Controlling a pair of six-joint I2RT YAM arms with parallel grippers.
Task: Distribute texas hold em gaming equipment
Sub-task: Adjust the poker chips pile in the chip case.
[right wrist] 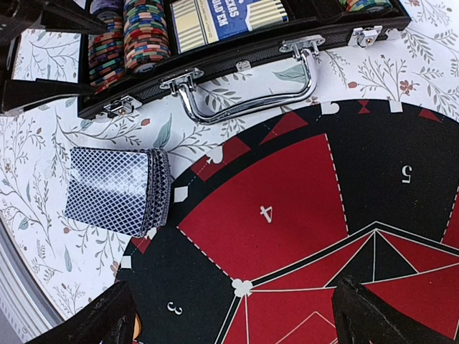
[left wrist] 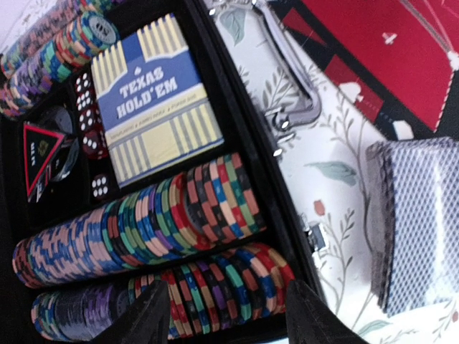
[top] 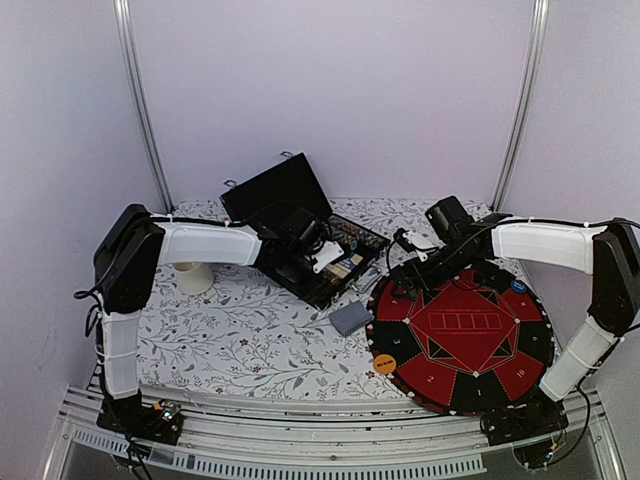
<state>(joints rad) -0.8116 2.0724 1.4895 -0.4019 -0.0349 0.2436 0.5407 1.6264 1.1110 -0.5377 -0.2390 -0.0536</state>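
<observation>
Lab booth, white panels (top: 330, 80), aluminium posts (top: 141, 100)

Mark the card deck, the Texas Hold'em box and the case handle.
Card deck (right wrist: 118, 190): right wrist view, middle of the top card's back.
Texas Hold'em box (left wrist: 154, 100): left wrist view, on the printed blue panel.
Case handle (right wrist: 251, 107): right wrist view, middle of the metal bar.

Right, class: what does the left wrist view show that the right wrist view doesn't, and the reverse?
Left wrist only: red dice and a triangular token. Right wrist only: the numbers 3, 4 and 5 printed on the mat. Both: the chip rows, the blue Texas Hold'em box, the case handle and the card deck.
</observation>
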